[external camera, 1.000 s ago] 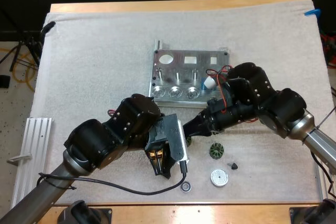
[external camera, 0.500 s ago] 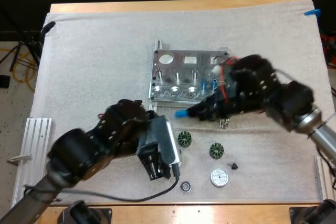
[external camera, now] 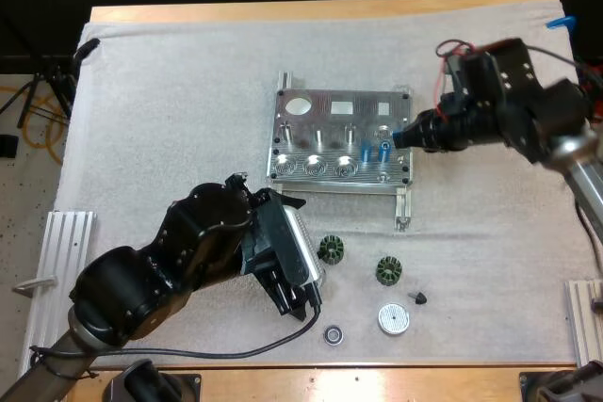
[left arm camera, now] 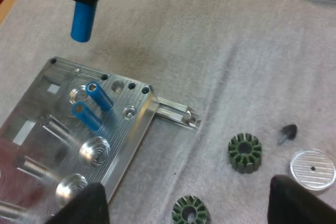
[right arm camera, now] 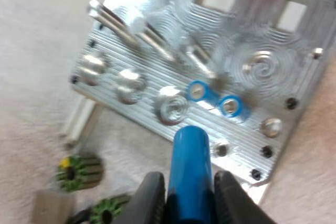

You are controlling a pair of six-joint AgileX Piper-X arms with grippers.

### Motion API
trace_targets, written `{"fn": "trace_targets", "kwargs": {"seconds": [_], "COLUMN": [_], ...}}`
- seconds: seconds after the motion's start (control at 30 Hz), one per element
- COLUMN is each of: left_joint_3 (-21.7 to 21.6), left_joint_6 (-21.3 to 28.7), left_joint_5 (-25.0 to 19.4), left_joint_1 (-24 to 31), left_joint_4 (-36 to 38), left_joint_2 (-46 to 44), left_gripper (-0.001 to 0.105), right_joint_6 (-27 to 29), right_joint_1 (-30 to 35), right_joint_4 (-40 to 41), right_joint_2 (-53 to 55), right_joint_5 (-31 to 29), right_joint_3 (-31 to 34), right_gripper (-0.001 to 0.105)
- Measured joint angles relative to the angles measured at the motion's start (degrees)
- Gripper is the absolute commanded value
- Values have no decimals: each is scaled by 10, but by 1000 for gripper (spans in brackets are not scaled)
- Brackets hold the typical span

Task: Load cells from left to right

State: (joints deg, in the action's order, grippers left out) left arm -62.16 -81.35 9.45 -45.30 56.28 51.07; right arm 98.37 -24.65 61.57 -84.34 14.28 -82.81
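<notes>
Holding a blue cell (right arm camera: 191,166) between its two fingers, the right tool (external camera: 400,136) hangs just beside the right edge of the metal fixture (external camera: 363,124), a little above it. The cell sticks out of the tool towards the plate, so its long axis is leaning and not upright. The two cells already loaded, one (external camera: 367,150) and its neighbour (external camera: 384,150), stand straight in the front row near that same right edge.

The coming move turns on this difference, I think. The free seat must lie close below and ahead of the cell's tip, and the cell must be brought upright over it before it goes down.

The right arm is clearly the nearer one. The left tool (external camera: 294,300) is well apart, high over the white mat on the counter, with its fingers wide and nothing between them. It looks down on two green toothed rings (external camera: 330,249) (external camera: 388,270), a white disc (external camera: 394,317) and a small dark cone (external camera: 418,297).

The right wrist view shows small holes in the plate just ahead of the cell's tip, but I cannot tell which of them is the seat. The left wrist view shows what the high view hides: the cell's tip is over the fixture, with open space between them.
</notes>
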Motion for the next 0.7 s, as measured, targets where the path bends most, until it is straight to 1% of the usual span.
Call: {"fn": "trace_targets", "kwargs": {"seconds": [0.07,0.13,0.2,0.27,0.47,0.7], "left_joint_3": [10,17,21,21,21,21], "left_joint_6": [-7,-14,-21,-26,-34,-36], "left_joint_5": [-14,-22,-26,-27,-27,-27], "left_joint_1": [0,0,0,0,0,0], "left_joint_4": [-6,-9,-13,-27,-67,-69], "left_joint_2": [0,0,0,0,0,0], "left_gripper": [63,63,63,63,63,63], "right_joint_6": [12,15,26,35,54,64], "right_joint_1": [0,0,0,-1,-1,-1], "right_joint_4": [18,31,48,68,90,97], "right_joint_2": [-31,-55,-81,-113,-171,-202], "right_joint_5": [-16,-20,-22,-43,-55,-68], "right_joint_3": [-32,-51,-68,-86,-99,-99], "right_gripper": [0,0,0,0,0,0]}}
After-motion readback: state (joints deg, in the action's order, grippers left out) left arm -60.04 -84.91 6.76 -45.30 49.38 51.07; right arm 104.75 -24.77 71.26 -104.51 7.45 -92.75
